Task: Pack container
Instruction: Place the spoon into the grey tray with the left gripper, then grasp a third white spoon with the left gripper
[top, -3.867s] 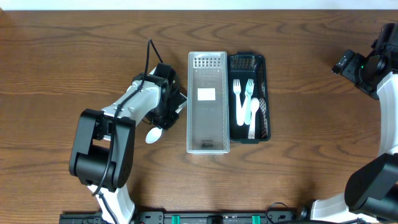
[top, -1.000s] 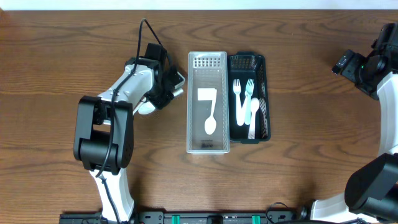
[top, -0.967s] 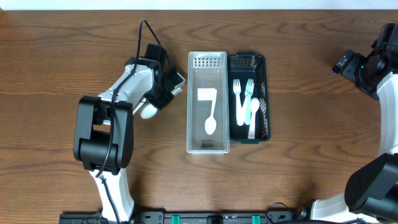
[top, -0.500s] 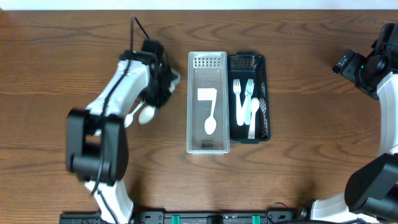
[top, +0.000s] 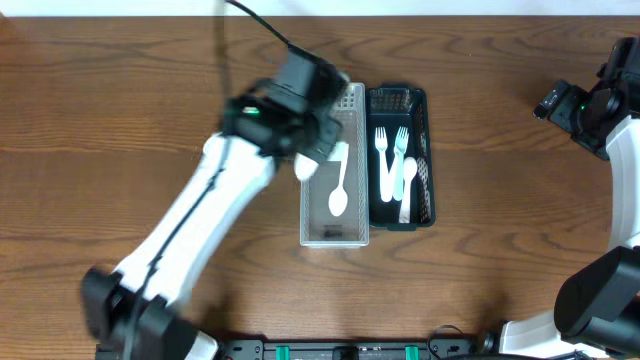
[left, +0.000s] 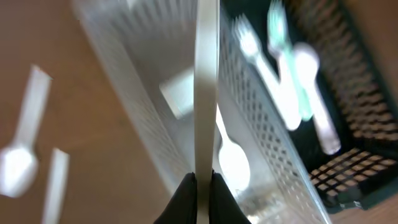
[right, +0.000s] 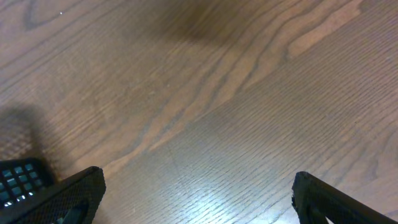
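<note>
Even, bright light falls from above in the overhead view. The wooden table (top: 120, 90) shows only a soft sheen and short, faint shadows. The clear container (top: 320, 225), the black basket (top: 428, 190) and the right arm (top: 620, 120) by the table's right edge are sharp. The left arm (top: 190, 230) is smeared, its outline streaked from the near edge up to the container. The left wrist view is blurred throughout: the held spoon (left: 206, 93) is a washed-out white bar, and the container's wall and the forks (left: 267, 68) are soft. The right wrist view is crisp on the wood grain, with a dim shadow across the top, a darker one at left and a small glint low down.
</note>
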